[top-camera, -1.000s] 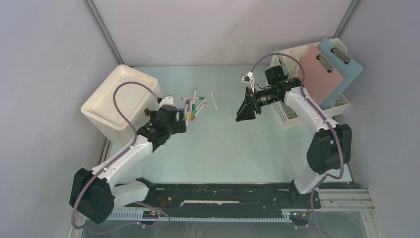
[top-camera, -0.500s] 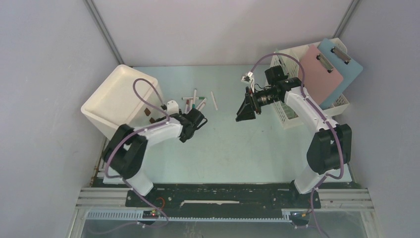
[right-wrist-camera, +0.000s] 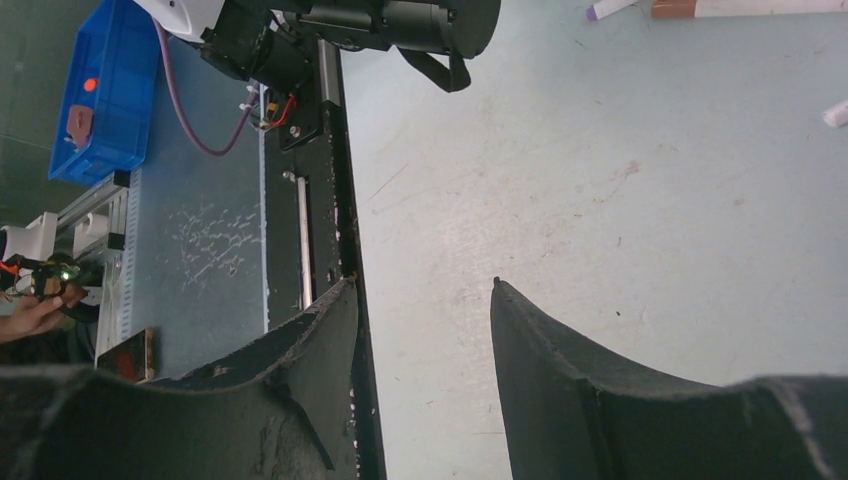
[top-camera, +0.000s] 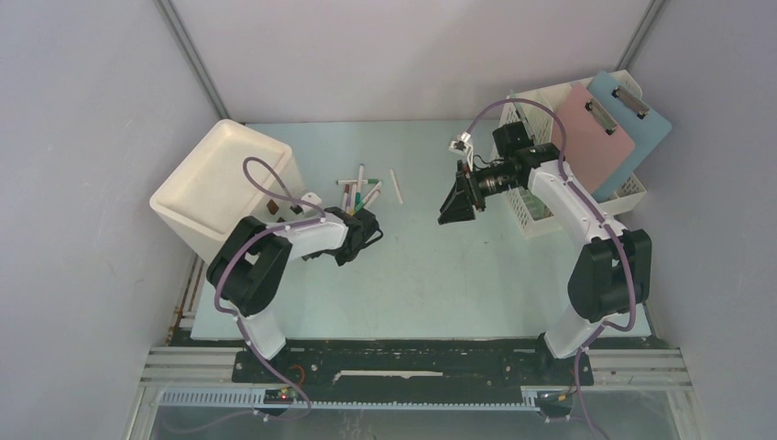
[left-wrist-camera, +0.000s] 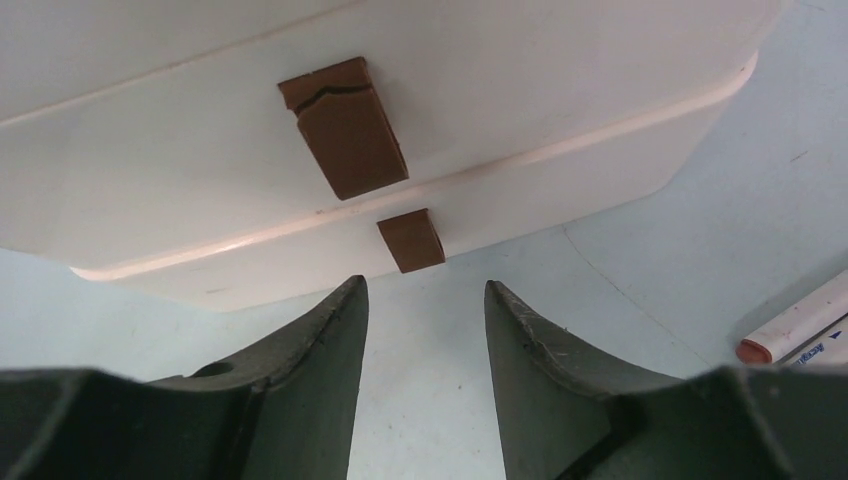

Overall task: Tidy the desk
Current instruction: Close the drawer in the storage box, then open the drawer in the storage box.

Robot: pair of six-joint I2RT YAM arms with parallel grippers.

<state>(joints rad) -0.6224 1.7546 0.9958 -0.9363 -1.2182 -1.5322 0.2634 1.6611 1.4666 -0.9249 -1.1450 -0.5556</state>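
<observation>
Left gripper (left-wrist-camera: 425, 288) jaws apart, desk (left-wrist-camera: 640, 260) below, w/ bin (left-wrist-camera: 500, 120) ahead.

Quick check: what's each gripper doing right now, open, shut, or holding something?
The left gripper: jaws open, nothing between them.
The right gripper: jaws open, nothing held.

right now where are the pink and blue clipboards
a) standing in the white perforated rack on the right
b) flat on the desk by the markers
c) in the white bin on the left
a: the pink clipboard and the blue clipboard both stand in the white perforated rack at the far right
</observation>
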